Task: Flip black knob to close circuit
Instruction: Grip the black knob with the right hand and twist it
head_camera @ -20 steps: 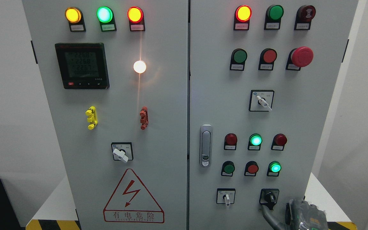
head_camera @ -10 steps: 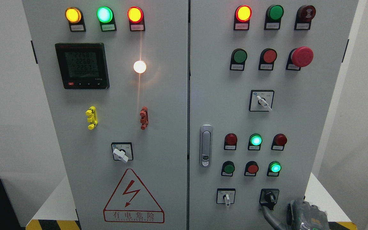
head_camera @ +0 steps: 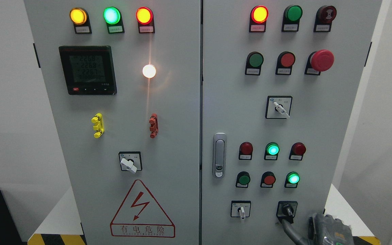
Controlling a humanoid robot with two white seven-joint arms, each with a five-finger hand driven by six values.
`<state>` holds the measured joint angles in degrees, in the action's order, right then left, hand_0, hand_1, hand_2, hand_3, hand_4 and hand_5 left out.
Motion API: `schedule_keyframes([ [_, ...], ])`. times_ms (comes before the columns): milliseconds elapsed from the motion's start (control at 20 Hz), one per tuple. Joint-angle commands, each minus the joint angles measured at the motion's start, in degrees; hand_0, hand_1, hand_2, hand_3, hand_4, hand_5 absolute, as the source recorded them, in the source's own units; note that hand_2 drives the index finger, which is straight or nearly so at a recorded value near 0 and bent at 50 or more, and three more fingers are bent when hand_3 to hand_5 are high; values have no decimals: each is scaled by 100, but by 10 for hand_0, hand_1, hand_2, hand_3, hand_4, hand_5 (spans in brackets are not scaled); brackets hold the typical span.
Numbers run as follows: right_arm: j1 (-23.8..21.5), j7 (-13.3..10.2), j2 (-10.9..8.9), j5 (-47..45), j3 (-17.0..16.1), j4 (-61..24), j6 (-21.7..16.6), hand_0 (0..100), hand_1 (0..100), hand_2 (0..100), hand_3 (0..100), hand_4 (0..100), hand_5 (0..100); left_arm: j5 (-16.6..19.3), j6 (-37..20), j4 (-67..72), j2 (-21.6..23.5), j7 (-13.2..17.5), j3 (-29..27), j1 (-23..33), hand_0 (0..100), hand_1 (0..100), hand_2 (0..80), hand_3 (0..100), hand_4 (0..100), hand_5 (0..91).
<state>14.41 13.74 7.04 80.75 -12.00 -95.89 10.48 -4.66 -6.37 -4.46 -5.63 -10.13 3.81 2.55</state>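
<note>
Noted black knob [head_camera: 287,210] at about 5 o'clock on the right cabinet door [head_camera: 230,102], pointer leaning toward 5; I judged the flip not finished, since I couldn't confirm the circuit closed. Right hand [head_camera: 325,231] came in at the bottom edge, one dark finger [head_camera: 289,228] reaching up to just below the knob, apparently touching its lower end. Whether it gripped anything I couldn't tell. Left hand out of frame.
</note>
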Motion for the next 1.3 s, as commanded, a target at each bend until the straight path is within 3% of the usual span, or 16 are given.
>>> schedule_keyframes([
  [0, 9, -2, 0, -32, -188, 18, 15, 0, 0, 896, 1000, 952, 971, 0, -5, 7, 0, 11, -3, 0, 120, 556, 0, 0, 0, 0],
  [1250, 44, -55, 26, -85, -215, -176, -2, 0, 0, 886, 1000, 955, 972, 0, -5, 7, 0, 11, 5, 0, 120, 556, 0, 0, 0, 0],
])
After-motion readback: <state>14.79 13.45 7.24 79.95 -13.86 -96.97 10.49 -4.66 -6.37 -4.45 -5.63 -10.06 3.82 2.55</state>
